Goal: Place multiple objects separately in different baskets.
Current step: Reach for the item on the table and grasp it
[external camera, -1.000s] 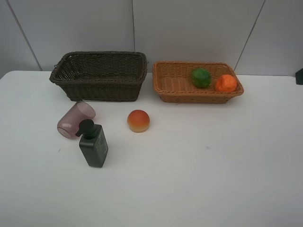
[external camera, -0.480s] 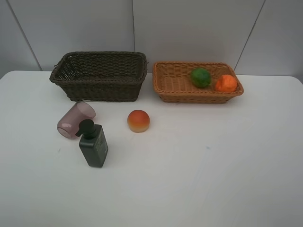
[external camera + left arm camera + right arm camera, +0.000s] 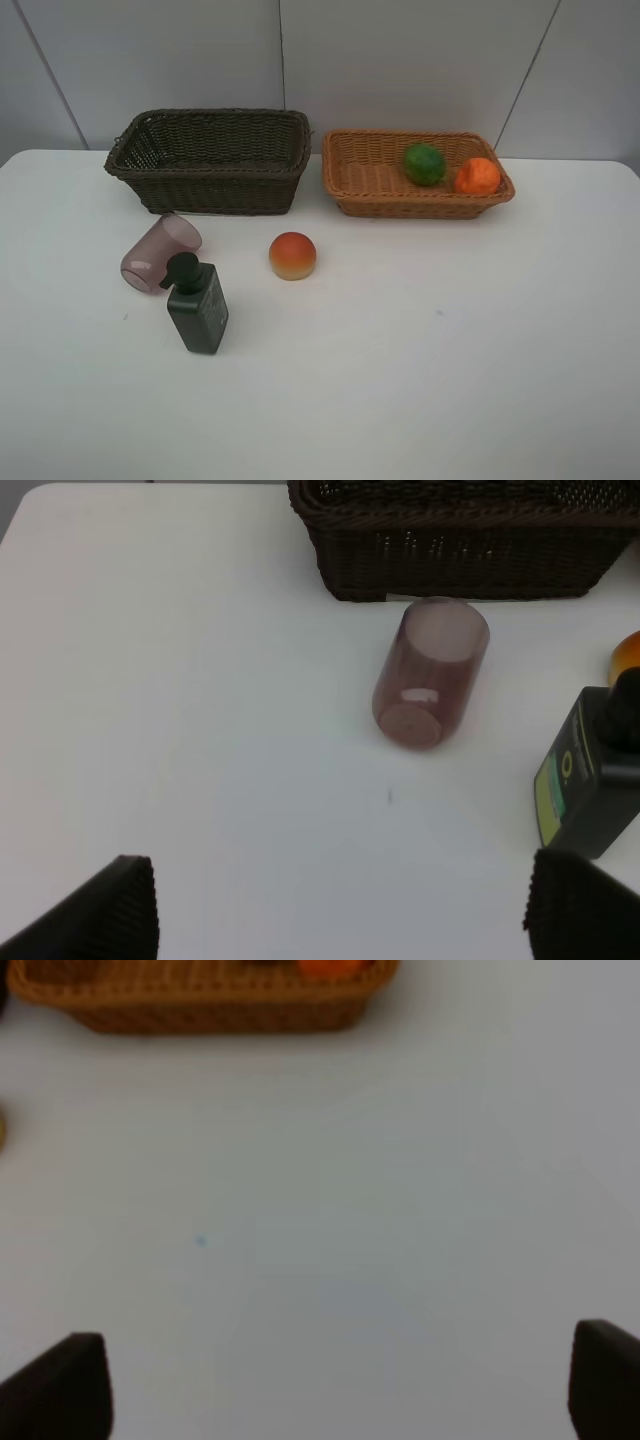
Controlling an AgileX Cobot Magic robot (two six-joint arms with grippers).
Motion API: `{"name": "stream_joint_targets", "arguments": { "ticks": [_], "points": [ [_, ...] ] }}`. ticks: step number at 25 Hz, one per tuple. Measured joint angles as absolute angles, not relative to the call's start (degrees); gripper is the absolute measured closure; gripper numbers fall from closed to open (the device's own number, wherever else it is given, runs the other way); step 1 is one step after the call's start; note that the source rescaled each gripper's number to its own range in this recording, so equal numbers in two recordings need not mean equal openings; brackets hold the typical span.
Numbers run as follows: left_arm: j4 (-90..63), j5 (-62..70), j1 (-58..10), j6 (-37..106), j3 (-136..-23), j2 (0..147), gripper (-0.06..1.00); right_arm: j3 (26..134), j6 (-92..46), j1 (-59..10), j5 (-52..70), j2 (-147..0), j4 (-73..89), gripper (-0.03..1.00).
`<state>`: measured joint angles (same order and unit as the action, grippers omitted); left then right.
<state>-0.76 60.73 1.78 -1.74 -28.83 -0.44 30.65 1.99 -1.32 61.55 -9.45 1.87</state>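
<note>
Left wrist view: my left gripper point(image 3: 345, 905) gapes empty, short of the tipped pink cup point(image 3: 430, 675) and pump bottle point(image 3: 585, 780), dark basket point(image 3: 460, 550) beyond. My right gripper point(image 3: 335, 1385) gapes empty too, light basket point(image 3: 200, 1005) well ahead. Only exterior high shows the peach point(image 3: 292, 255) whole.

Dark brown deep woven wicker basket point(image 3: 215, 190): tight weave. Light orange-brown shallow woven wicker basket point(image 3: 365, 172): same weave. Green oval fruit point(image 3: 425, 164). Bright orange round fruit point(image 3: 478, 176). Red-orange round peach point(image 3: 292, 255), yellower at base. Translucent pink plastic cup point(image 3: 160, 252). Dark pump bottle point(image 3: 585, 785): yellow-green label. Plain white tabletop point(image 3: 450, 350). Left pincer point(image 3: 340, 910) fingers point(image 3: 105, 910): black, ribbed.
</note>
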Motion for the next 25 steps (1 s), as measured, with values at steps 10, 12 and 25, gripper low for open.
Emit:
{"name": "stream_joint_targets", "arguments": {
  "ticks": [10, 12, 25],
  "points": [
    [-0.8, 60.7, 1.8, -1.7, -28.8, -0.4, 0.03, 30.1, 2.1, -1.3, 60.8, -8.0, 2.3, -0.03],
    [-0.8, 60.7, 1.8, -1.7, -28.8, -0.4, 0.03, 30.1, 2.1, -1.3, 60.8, -7.9, 2.3, -0.03],
    [-0.6, 60.7, 1.8, -1.7, -28.8, -0.4, 0.03, 29.9, 2.1, -1.4, 60.8, 0.2, 2.3, -0.03]
  ]
}}
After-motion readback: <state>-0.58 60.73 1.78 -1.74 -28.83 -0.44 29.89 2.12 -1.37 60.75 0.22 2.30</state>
